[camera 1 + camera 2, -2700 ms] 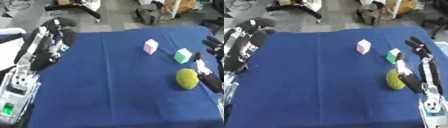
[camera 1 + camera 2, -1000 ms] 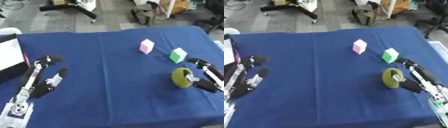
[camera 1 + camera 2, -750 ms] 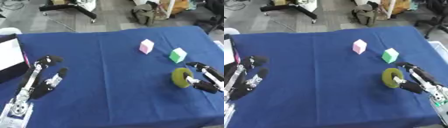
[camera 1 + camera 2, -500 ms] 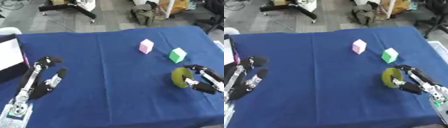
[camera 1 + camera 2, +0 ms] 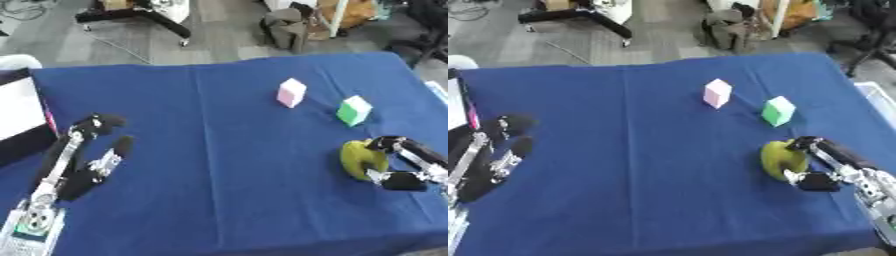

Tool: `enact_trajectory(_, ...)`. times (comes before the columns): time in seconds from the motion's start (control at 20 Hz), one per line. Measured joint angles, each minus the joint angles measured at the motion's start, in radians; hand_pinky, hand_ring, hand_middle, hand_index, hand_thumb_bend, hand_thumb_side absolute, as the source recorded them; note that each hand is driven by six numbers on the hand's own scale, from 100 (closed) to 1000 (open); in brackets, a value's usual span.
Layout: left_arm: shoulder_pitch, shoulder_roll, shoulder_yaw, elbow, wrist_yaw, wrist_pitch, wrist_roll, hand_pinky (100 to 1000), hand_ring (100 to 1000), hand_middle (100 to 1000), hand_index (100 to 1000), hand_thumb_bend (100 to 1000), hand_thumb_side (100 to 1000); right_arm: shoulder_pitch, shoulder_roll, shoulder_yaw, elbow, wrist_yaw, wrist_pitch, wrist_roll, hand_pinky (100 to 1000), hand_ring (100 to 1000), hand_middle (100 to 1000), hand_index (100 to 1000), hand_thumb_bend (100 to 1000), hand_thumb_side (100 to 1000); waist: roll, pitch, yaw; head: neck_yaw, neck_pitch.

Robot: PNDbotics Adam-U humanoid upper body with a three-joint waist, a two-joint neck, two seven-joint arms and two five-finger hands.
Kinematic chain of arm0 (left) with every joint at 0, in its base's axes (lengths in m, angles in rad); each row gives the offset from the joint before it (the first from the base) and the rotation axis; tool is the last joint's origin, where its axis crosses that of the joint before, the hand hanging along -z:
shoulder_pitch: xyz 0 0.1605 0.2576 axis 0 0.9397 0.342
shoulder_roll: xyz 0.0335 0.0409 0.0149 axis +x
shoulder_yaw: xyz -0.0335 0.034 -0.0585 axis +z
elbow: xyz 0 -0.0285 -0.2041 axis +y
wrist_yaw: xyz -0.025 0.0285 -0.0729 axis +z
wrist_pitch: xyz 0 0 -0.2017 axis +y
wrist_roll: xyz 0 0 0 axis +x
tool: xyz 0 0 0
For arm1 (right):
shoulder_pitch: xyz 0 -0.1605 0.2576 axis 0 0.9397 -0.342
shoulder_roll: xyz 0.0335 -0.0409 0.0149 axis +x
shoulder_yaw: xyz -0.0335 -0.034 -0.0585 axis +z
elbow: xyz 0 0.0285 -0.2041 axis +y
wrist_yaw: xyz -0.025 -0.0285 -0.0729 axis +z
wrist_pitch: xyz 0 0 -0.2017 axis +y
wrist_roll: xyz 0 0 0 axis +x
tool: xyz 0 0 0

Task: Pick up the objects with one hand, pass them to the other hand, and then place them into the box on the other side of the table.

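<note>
At the right edge of the frame, the right hand is curling its fingers and thumb around the yellow-green object, which is sitting on the blue counter. So the pickup step is under way. Next it calls for lifting and carrying toward centre. The left hand is hovering at lower left, fingers relaxed, holding nothing. The pink block and green block are waiting at upper right.

Both eyes look steeply down from the head — sharing the blue table, right view shifted slightly.
</note>
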Motion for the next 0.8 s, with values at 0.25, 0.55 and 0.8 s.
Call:
enact_trajectory(0.25,0.000,0.000,0.000,0.001,0.005,0.007,0.002,849,871,703,738,420,854,0.000,0.001,-0.006,-0.025,0.033,0.008,-0.172,701,641,332,209,100,100,0.001,0.000,0.001,0.001,0.000)
enact_trajectory(0.55,0.000,0.000,0.000,0.007,0.017,0.020,0.008,848,870,701,738,416,864,0.000,0.022,-0.007,-0.120,0.041,0.008,-0.319,691,624,322,186,100,100,0.001,0.000,0.000,0.003,0.000)
enact_trajectory(0.8,-0.008,0.001,0.000,0.013,0.020,0.031,0.003,848,871,702,741,422,880,-0.022,0.040,0.001,-0.260,0.032,-0.001,-0.337,693,620,323,190,100,100,0.003,0.000,-0.001,0.010,0.000)
